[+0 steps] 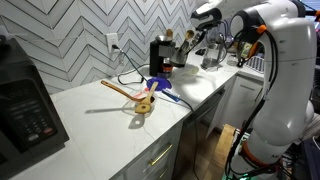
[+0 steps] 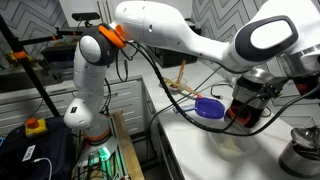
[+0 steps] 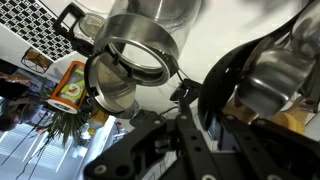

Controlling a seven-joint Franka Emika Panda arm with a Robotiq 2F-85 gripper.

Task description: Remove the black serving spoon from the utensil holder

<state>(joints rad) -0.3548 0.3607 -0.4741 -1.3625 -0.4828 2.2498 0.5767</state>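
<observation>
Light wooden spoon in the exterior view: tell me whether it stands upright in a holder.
No, the light wooden spoon lies flat on the white countertop, beside a blue utensil.

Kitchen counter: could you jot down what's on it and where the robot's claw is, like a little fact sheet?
Surface: white counter
Lying loose: wooden spoon, blue utensil
By the wall: black coffee machine
Holder: metal pot, upright, open-topped, in the wrist view
Robot: gripper raised beside the black coffee machine; partly open
Not found: black spoon, cannot pick it out
</observation>
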